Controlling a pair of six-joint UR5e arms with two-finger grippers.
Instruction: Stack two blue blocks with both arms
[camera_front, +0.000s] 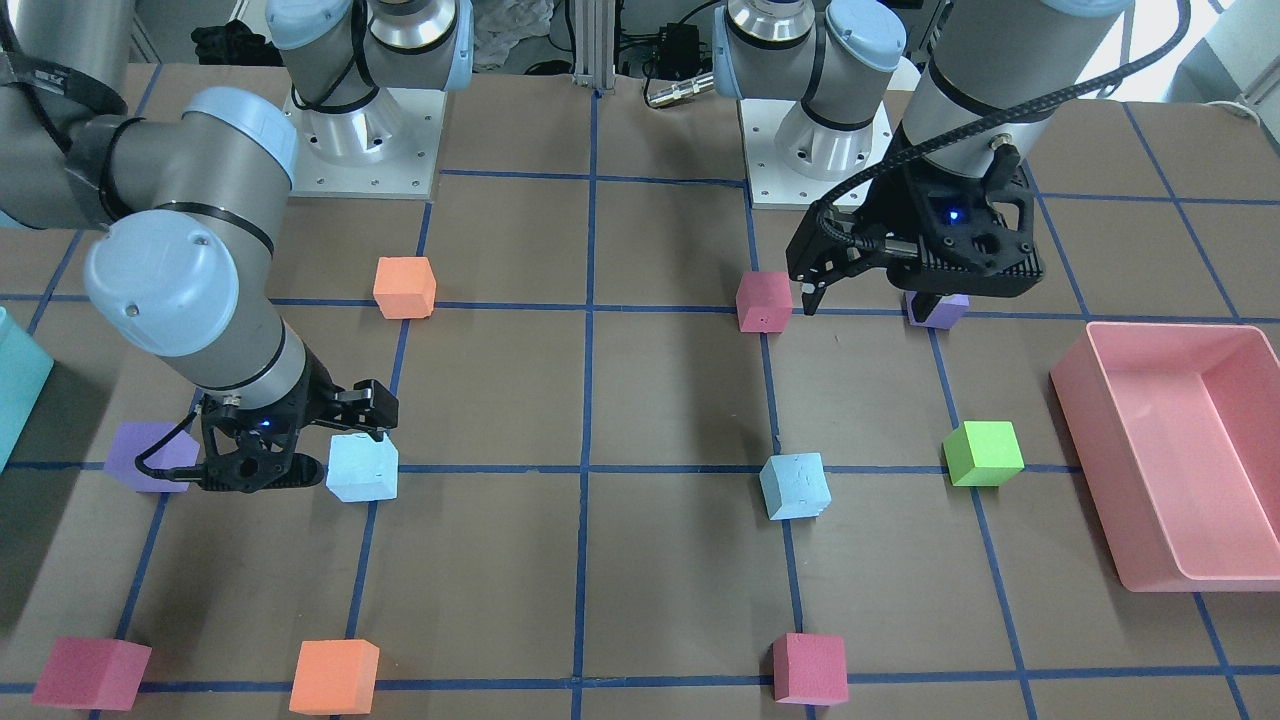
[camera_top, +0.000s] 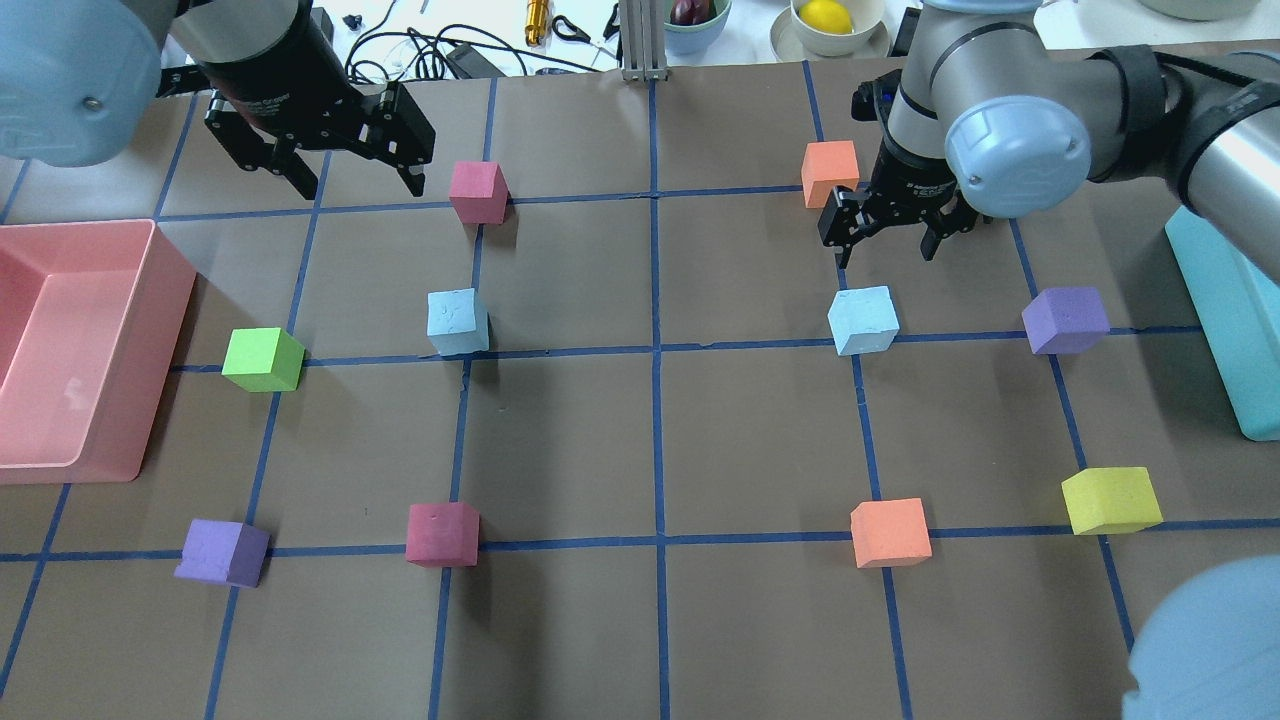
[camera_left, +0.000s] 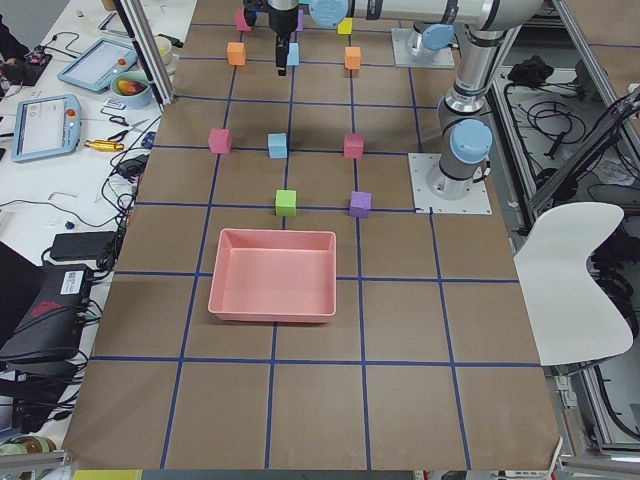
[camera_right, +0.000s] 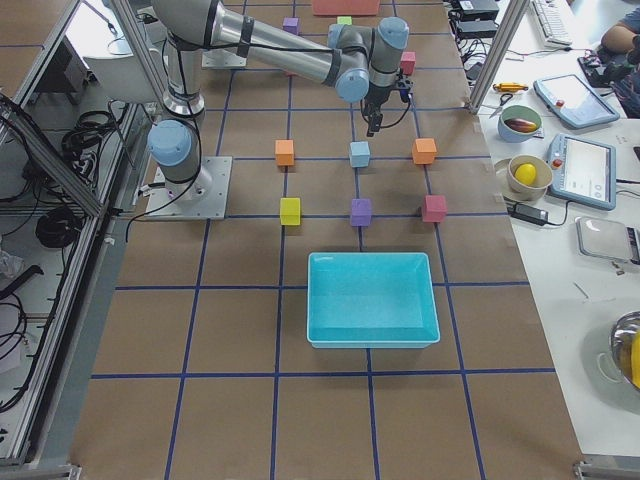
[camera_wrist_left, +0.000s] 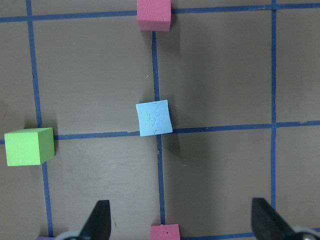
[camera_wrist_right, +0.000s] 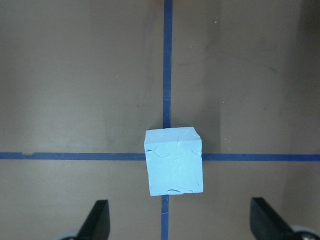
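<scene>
On the right half of the worktop (camera_top: 760, 450), one blue block (camera_top: 863, 320) sits on a tape line (camera_top: 760, 346). The right claw (camera_top: 885, 250) hovers above it with its fingers spread wide. Its wrist view shows only two fingertips (camera_wrist_right: 95, 222), cut off at the bottom edge, with the block lying between them and untouched. How far the claw is above the block is hard to tell. On the left half, the other blue block (camera_top: 458, 322) stands alone. The left claw (camera_top: 352, 182) hangs high over that half, also spread and holding nothing. Seen from the front, it covers most of a purple block (camera_front: 945, 315), and the right arm (camera_front: 190, 300) hides part of a second purple block (camera_front: 140, 450). The teal bin (camera_top: 1225, 320) at the right edge is cut off.
</scene>
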